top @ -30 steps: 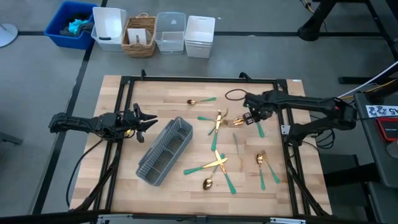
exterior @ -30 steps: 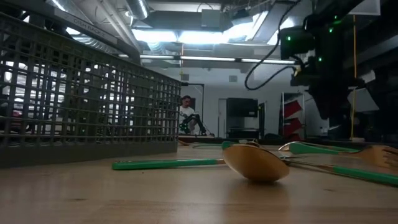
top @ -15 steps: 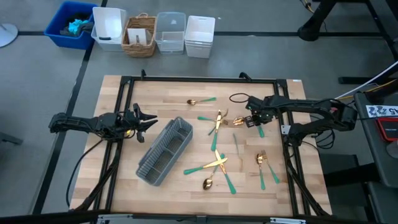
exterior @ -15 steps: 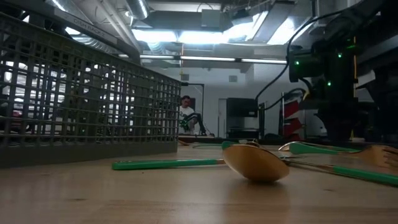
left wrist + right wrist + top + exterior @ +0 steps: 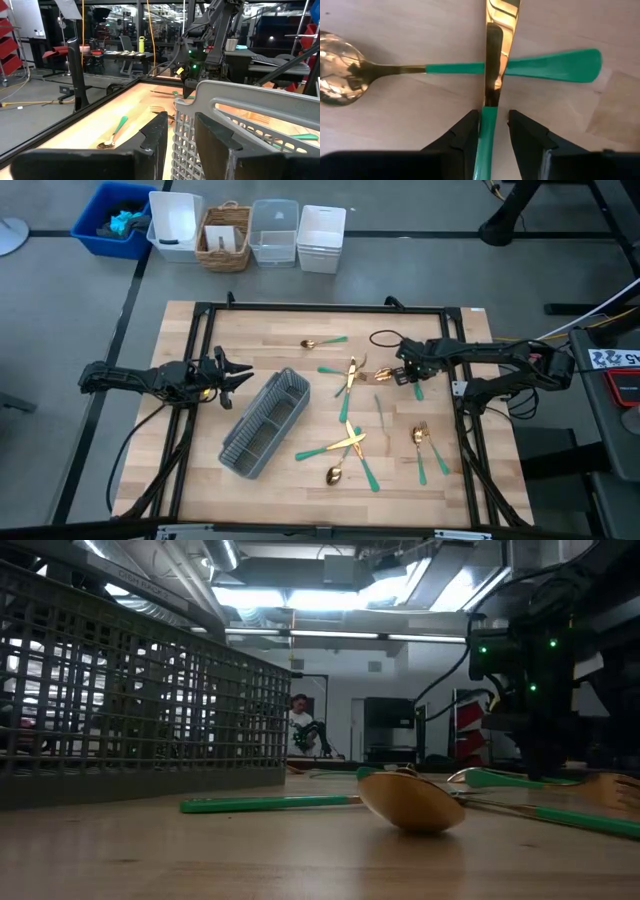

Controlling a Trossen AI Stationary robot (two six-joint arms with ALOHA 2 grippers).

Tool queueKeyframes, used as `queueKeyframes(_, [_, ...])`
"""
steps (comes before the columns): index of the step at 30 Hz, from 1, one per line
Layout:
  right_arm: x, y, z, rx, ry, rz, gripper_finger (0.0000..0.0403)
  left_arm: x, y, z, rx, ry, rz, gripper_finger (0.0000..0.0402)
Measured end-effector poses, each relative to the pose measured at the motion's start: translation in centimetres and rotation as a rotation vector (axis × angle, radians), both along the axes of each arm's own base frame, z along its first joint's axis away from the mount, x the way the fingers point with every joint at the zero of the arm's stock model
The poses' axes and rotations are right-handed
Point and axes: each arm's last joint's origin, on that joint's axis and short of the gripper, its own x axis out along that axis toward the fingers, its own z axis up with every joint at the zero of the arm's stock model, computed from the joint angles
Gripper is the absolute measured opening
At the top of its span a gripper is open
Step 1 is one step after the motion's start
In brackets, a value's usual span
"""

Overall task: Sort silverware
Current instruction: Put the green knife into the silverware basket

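Wooden surface (image 5: 280, 490): right gripper (image 5: 493, 131) low near right edge, jaws slightly parted astride knife (image 5: 492, 75) crossing spoon (image 5: 380, 70); left gripper (image 5: 238, 376) partly open beside mesh caddy (image 5: 265, 423).

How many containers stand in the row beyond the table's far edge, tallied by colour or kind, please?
Blue bin: 1
White bins: 2
Wicker basket: 1
Clear bin: 1
Total: 5
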Motion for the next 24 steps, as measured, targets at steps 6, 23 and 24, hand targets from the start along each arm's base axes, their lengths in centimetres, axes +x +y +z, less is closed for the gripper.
queueKeyframes(6, [-0.1,0.1,-0.5,-0.013,-0.018,0.001,0.0075,0.0,0.0,0.0,0.0,0.0,0.0,0.0088])
queueKeyframes(23, [0.7,-0.5,1.2,-0.037,0.005,0.047,0.0031,0.0,0.0,0.0,-0.005,-0.001,0.0,0.0088])
queueKeyframes(24, [0.8,-0.5,1.4,-0.035,0.004,0.053,0.0029,0.0,0.0,0.0,-0.005,-0.001,-0.001,0.0088])
